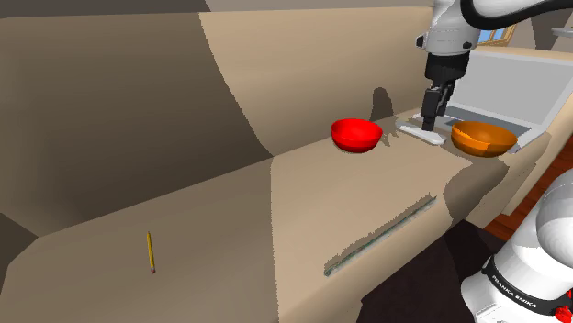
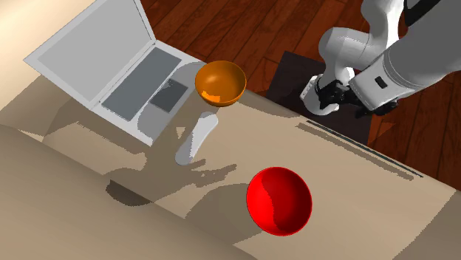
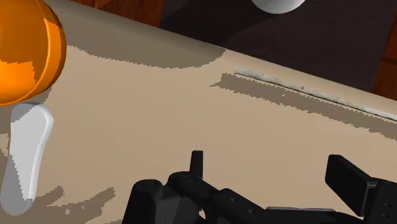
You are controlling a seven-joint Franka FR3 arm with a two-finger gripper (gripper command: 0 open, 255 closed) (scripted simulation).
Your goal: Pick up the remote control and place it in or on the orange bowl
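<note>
Under the hand (image 1: 433, 110), step: the reach for the remote (image 1: 418, 131); no grasp is made, so the task looks to be at its start.
Next move: likely a large sideways shift to centre the fingers over the remote's narrow width, then a descent and a squeeze. Such a flat, thin body leaves little to grip, so the fingertips would have to come right down to the table.
Table (image 1: 303, 211): broad, beige, matte and flat, spreading below the hand and far beyond it.
Laptop (image 2: 111, 66): grey, open, two hinged slabs with a darker keyboard panel; well to one side of the hand, just past the remote and the orange bowl.
Red bowl (image 1: 356, 135): glossy, round and deep; apart from the hand, on the side away from the orange bowl.
Orange bowl (image 1: 484, 139): glossy, round, hollow, with nothing seen inside; well to one side of the hand, one end of the remote just beside it.
Hand, wrist view (image 3: 270, 164): all black and angular, its two fingers spread apart with only bare table between them.
Remote, again: pale grey-white, smooth, long and flat with rounded ends. It lies on the table lower than the hand and well off to one side of the fingers, not between them.
Pencil (image 1: 150, 250): thin yellow stick, well apart from the hand.
</note>
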